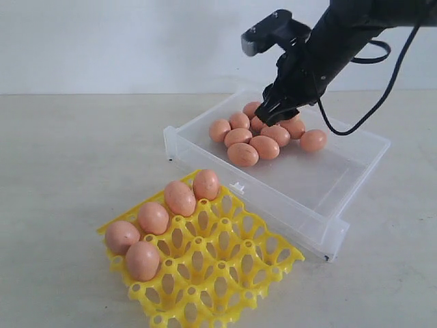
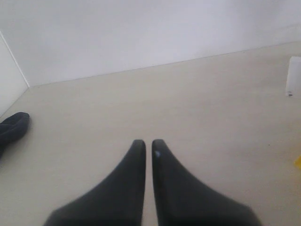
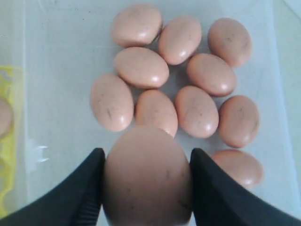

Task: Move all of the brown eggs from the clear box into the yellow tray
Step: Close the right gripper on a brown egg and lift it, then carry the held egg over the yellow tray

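Nearest, the tray [image 1: 273, 263] sits on the table [image 1: 68, 150] just in front of the box [image 1: 328, 174], one corner almost touching the box's long near wall. I judge that this closeness keeps each carry short. Five eggs [image 1: 153, 217] rest in its cups: four along the edge that runs toward the box, and one in the next row. The cups stop them rolling, and every other cup is empty.

Left of the box and well apart from it, the left gripper [image 2: 148, 143] hangs over bare table. Its fingers are together with only a sliver between them, and they hold nothing. Placed there, it is out of the other arm's way.

Inside the box, ten eggs lie loose in one cluster, shells touching, bunched toward its far left end. Its other end is bare floor.

Over that cluster the right gripper [image 1: 273, 116] reaches down from above. Its fingers [image 3: 80, 193] are clamped on an eleventh egg [image 3: 146, 188], one on each side of its waist. Coming in from the top makes sense, since the loose eggs crowd together and the box walls block the sides. This egg is clear of the box floor. The grasp looks made, so the carry to a free cup comes next. By this count about a third of the job is done.
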Motion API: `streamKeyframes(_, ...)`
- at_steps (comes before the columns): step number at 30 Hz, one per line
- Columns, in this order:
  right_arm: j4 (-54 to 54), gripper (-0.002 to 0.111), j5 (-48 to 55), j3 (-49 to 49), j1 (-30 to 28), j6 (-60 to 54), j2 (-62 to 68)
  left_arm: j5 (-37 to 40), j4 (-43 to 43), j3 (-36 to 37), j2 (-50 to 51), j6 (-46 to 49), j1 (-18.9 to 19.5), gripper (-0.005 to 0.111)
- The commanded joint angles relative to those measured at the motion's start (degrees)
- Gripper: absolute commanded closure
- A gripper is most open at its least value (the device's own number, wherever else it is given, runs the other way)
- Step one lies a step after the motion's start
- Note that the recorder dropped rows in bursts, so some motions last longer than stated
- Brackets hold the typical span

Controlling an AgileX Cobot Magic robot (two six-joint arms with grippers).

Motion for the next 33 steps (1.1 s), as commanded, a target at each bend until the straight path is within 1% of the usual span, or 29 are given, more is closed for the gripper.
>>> streamKeyframes(1,4.15,0.108,7.08,0.18,-0.14,6.42,-3.33,0.02,0.07,0.20,-0.18,-0.23,0.08,0.103)
streamKeyframes(4,12.11,0.108,4.56,3.21,-0.14,5.00,-4.50,0.02,0.07,0.20,-0.18,-0.23,0.08,0.103)
streamKeyframes(6,19.95,0.108,-1.27,7.78,-0.14,2.43,-5.95,0.02,0.07,0.20,-0.18,-0.23,0.08,0.103)
streamKeyframes(7,24.00,0.108,-5.26,10.18,-0.14,0.57,-6.82,0.02,0.07,0.20,-0.18,-0.23,0.08,0.103)
streamKeyframes(10,43.18,0.108,-19.93,21.52,1.14,-12.38,-11.67,0.02,0.07,0.20,-0.18,-0.23,0.08,0.103)
streamKeyframes(12,55.10,0.108,-29.99,29.45,2.99,-21.84,-15.71,0.02,0.07,0.20,-0.18,-0.23,0.08,0.103)
streamKeyframes(14,66.27,0.108,-42.79,36.26,5.91,-28.85,-19.45,0.02,0.07,0.20,-0.18,-0.23,0.08,0.103)
streamKeyframes(15,69.66,0.108,-48.27,38.44,7.45,-29.65,-20.66,0.02,0.07,0.20,-0.18,-0.23,0.08,0.103)
streamKeyframes(18,71.35,0.108,-67.84,43.70,10.52,-25.70,-22.68,0.02,0.07,0.20,-0.18,-0.23,0.08,0.103)
streamKeyframes(22,71.08,0.108,-86.71,45.36,10.22,-11.02,-22.23,0.02,0.07,0.20,-0.18,-0.23,0.08,0.103)
streamKeyframes(24,67.43,0.108,-96.56,45.36,9.67,1.62,-21.77,0.02,0.07,0.20,-0.18,-0.23,0.08,0.103)
streamKeyframes(25,64.23,0.108,-99.33,45.36,8.98,7.91,-21.78,0.02,0.07,0.20,-0.18,-0.23,0.08,0.103)
streamKeyframes(26,59.58,0.108,-101.07,45.36,8.14,14.06,-21.78,0.02,0.07,0.20,-0.18,-0.23,0.08,0.103)
streamKeyframes(28,47.46,0.108,-99.14,45.36,5.72,25.26,-21.78,0.02,0.07,0.20,-0.18,-0.23,0.08,0.103)
streamKeyframes(31,18.35,0.108,-89.03,45.36,0.08,49.90,-21.63,0.02,0.07,0.20,-0.18,-0.23,0.08,0.103)
streamKeyframes(33,-5.85,0.108,-89.43,45.36,-4.06,68.35,-20.37,0.02,0.07,0.20,-0.18,-0.23,0.08,0.103)
